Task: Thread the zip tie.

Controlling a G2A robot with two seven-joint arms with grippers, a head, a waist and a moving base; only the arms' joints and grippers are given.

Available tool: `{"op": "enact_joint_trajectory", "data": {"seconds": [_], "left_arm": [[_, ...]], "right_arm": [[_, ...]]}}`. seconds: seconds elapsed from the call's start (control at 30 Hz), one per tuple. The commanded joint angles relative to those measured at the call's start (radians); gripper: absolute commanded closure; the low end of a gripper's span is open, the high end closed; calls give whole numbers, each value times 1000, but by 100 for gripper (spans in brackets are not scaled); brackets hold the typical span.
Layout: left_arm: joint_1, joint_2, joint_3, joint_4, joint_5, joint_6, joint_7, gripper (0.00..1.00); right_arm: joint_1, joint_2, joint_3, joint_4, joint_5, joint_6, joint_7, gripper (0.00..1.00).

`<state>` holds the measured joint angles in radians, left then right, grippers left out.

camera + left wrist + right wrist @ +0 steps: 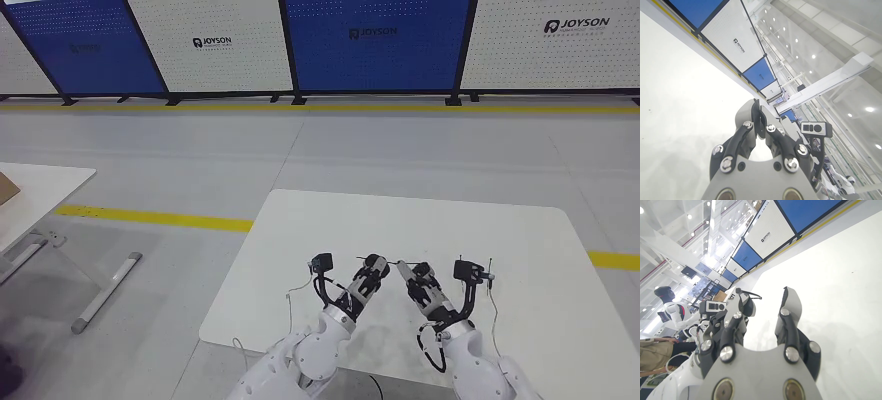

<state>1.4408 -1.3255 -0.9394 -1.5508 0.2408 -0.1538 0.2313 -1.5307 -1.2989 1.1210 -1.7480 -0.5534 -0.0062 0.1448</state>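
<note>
Left fingers (pixel 745 111) are pinching the zip tie (pixel 747 293); right fingers (pixel 791 300) are gaping. It is likely light, springy and slick, so gripping near its tail seems best.

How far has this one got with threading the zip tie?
Done: the left gripper is shut on the zip tie, holding it off the table. In hand: the right gripper is open close beside it, gripping nothing. Left, it seems: taking the free end and feeding it through the head; no finished loop is visible.
</note>
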Motion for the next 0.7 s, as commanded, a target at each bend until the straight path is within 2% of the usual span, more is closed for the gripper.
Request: {"op": "enact_joint_trajectory", "data": {"seconds": [0.0, 0.67], "left_arm": [[1, -1, -1, 1, 1, -2, 1, 100], [13, -2, -3, 0, 50, -51, -19, 100]], "right_arm": [[-1, -1, 0, 0, 3, -3, -6, 98], [-4, -3, -9, 8, -27, -14, -7, 100]]}}
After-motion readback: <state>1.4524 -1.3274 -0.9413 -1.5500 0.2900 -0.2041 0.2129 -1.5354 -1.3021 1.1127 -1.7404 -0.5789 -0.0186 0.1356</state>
